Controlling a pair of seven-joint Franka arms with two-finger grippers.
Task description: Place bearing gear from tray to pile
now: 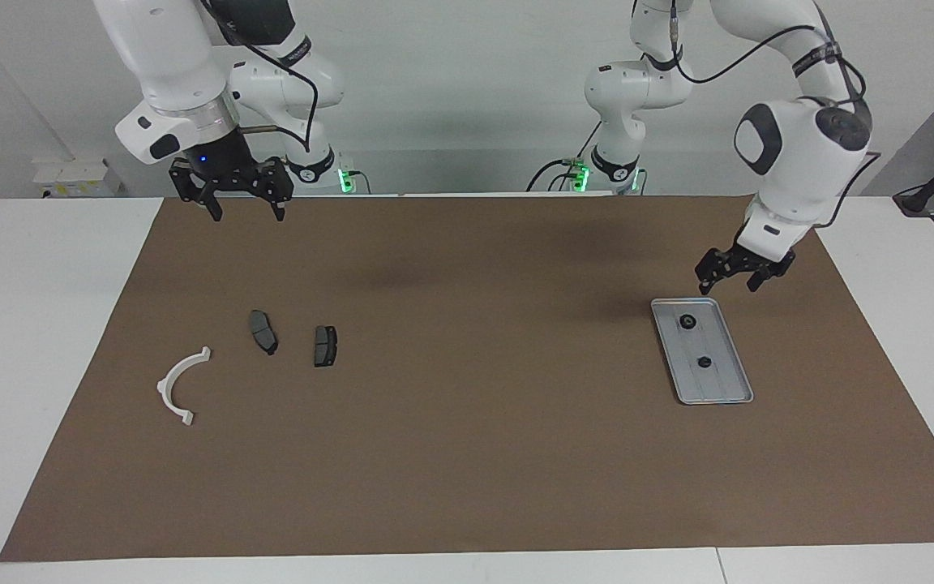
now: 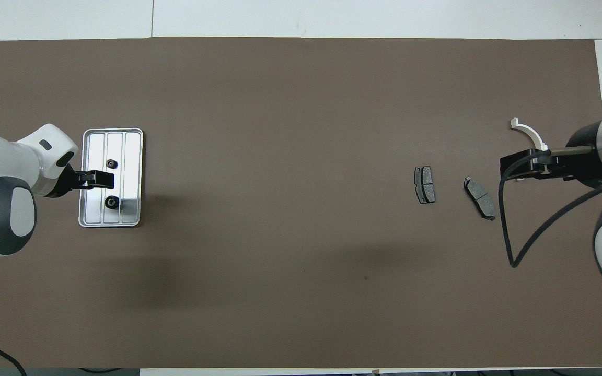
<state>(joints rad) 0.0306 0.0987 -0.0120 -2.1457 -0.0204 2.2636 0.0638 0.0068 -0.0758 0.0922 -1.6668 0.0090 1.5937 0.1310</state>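
Observation:
The silver ridged tray (image 1: 725,383) lies toward the left arm's end of the table and also shows in the overhead view (image 2: 131,156). Two small black bearing gears lie in it, one nearer the robots (image 1: 687,322) (image 2: 111,201) and one farther (image 1: 703,362) (image 2: 113,164). My left gripper (image 1: 732,282) (image 2: 103,179) is open and empty, raised over the tray. The pile lies toward the right arm's end: a white semicircular bracket (image 1: 183,385) (image 2: 528,133) and two dark pads (image 1: 263,332) (image 1: 325,345). My right gripper (image 1: 247,212) (image 2: 512,168) is open and empty and waits high over the mat beside the pile.
A brown mat (image 1: 467,454) covers most of the white table (image 1: 45,341). The two pads also show in the overhead view (image 2: 425,184) (image 2: 479,197). A black cable (image 2: 510,230) hangs from the right arm.

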